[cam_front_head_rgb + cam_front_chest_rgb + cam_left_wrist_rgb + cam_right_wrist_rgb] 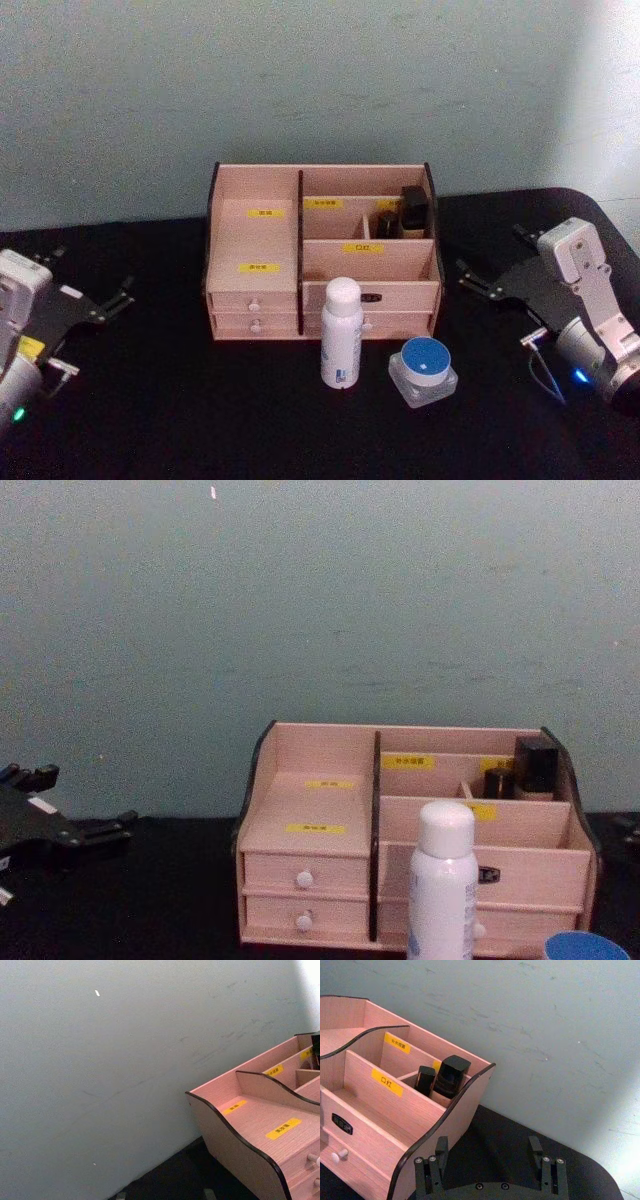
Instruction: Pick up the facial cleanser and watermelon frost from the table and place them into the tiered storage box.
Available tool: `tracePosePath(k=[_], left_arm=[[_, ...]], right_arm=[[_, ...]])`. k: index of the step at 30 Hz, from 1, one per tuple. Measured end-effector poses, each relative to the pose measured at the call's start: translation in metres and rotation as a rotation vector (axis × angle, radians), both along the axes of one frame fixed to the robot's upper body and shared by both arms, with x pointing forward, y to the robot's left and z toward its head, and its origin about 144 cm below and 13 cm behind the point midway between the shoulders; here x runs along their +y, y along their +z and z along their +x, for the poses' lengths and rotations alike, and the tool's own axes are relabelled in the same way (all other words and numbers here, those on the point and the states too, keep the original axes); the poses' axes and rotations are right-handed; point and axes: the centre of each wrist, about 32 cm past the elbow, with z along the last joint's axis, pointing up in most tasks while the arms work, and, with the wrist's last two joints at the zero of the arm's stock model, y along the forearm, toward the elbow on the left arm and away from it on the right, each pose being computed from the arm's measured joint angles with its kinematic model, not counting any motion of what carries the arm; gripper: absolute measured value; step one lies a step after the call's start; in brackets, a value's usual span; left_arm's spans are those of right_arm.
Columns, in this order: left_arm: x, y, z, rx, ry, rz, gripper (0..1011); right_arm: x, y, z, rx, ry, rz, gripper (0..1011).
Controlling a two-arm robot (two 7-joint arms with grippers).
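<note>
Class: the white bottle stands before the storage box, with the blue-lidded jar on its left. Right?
No. The head view shows the blue-lidded jar to the right of the white bottle, which does stand before the storage box.

Light was dim and soft. A brighter patch lay on the wall [612,80] at two o'clock in the head view, and the black table [160,410] swallowed the shadows.

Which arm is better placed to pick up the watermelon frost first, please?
The right. The watermelon frost stands right of centre, nearer the open right end effector. The left end effector sits far off, beyond the facial cleanser.
</note>
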Motion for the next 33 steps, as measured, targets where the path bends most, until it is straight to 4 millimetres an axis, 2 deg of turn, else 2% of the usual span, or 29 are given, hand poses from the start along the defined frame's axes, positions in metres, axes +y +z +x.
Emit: tracePosePath(k=[33], left_arm=[[0.0000, 0.0000, 0.0000, 0.000, 0.000, 0.000, 1001]], right_arm=[[0.0000, 0.0000, 0.0000, 0.000, 0.000, 0.000, 1002]])
